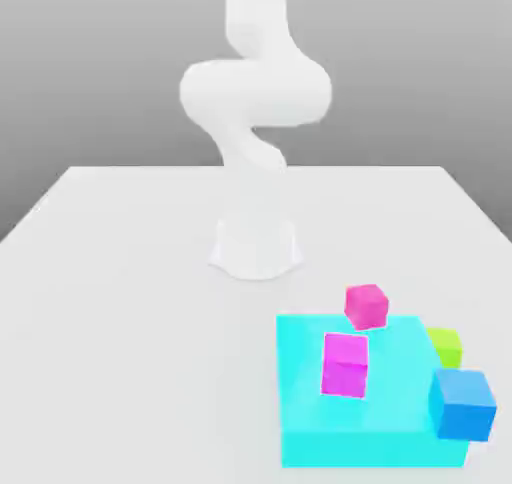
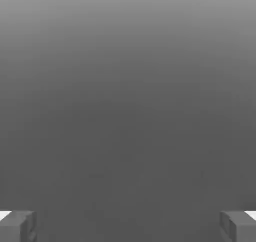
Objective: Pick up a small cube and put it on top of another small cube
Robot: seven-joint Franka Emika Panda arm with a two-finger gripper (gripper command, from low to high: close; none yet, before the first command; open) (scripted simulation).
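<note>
Fingers (image 2: 17,227) spread wide, nothing held. Best to descend squarely over the pink cube (image 1: 366,305) at the cyan block's (image 1: 400,412) far edge, clear of the blue cube (image 1: 463,404).

A pale white tabletop (image 1: 120,302) stretches under soft light before a plain grey backdrop (image 1: 90,62).

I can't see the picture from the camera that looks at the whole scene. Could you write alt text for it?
A white robot arm rises from the middle of a pale table. Toward the exterior view's lower right, a flat cyan block carries two magenta cubes, with a green cube and a blue cube at its edge.
</note>
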